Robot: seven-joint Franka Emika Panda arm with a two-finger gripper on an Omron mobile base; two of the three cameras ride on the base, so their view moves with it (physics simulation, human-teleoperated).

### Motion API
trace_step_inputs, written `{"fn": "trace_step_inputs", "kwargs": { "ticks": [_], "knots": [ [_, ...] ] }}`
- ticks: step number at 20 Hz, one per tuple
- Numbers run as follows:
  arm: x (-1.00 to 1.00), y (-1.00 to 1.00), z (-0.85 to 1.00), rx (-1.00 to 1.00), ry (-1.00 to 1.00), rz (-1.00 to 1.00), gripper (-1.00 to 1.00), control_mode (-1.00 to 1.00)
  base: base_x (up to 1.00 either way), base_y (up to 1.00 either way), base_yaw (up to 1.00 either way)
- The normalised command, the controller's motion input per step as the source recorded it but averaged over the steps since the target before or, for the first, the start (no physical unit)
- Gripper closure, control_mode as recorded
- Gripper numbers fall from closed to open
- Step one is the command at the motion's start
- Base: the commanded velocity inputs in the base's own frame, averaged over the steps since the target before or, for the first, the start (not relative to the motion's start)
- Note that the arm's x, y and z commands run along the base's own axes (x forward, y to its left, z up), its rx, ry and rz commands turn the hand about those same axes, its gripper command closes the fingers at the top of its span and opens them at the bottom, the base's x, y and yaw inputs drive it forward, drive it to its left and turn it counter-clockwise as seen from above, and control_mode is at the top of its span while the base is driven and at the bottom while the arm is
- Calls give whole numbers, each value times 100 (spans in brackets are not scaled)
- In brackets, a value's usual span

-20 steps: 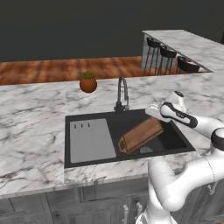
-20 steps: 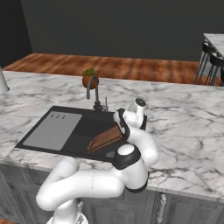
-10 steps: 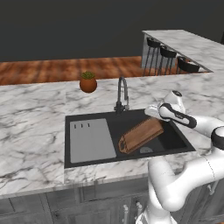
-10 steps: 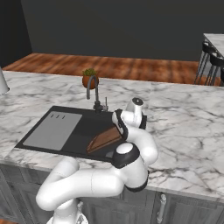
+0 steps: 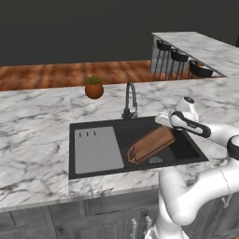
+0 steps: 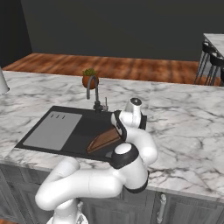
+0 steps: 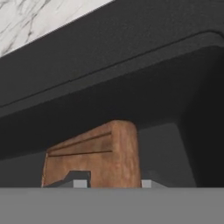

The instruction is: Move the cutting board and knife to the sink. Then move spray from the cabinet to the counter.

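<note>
The reddish-brown cutting board (image 5: 150, 144) leans tilted inside the dark sink (image 5: 93, 175), low end on the basin floor, high end up at the right wall. My gripper (image 5: 163, 121) is at that raised end, shut on the board. From the right the board (image 6: 103, 141) slopes down leftward from my gripper (image 6: 117, 127) into the sink (image 6: 43, 148). In the hand view the board (image 7: 96, 153) rises between my gripper's (image 7: 113, 183) tips, the sink wall behind it. White marble counter (image 5: 32, 140) surrounds the sink. The knife and spray are out of view.
A curved faucet (image 5: 130, 100) stands behind the sink, and a potted plant (image 5: 94, 87) sits on the counter beyond it. A grey ribbed draining surface (image 5: 97, 149) takes up the sink's left half. Black bar stools (image 5: 177, 56) stand by a far counter.
My hand has tipped very slightly to the left at the board's raised end. The board still leans in the sink in the same place.
</note>
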Motion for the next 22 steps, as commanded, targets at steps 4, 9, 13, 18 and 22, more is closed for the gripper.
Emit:
{"fn": "trace_step_inputs", "kwargs": {
  "ticks": [4,9,13,18,22],
  "knots": [
    [-18,0,-6,-3,0,-4,-100,-100,0,0,0],
    [-1,0,0,-3,0,-2,-100,-100,0,0,0],
    [5,0,0,-2,0,0,-100,-100,0,0,0],
    [11,0,1,-3,0,0,-100,-100,0,0,0],
    [6,-2,6,-8,0,0,-100,-100,0,0,0]
  ]
}}
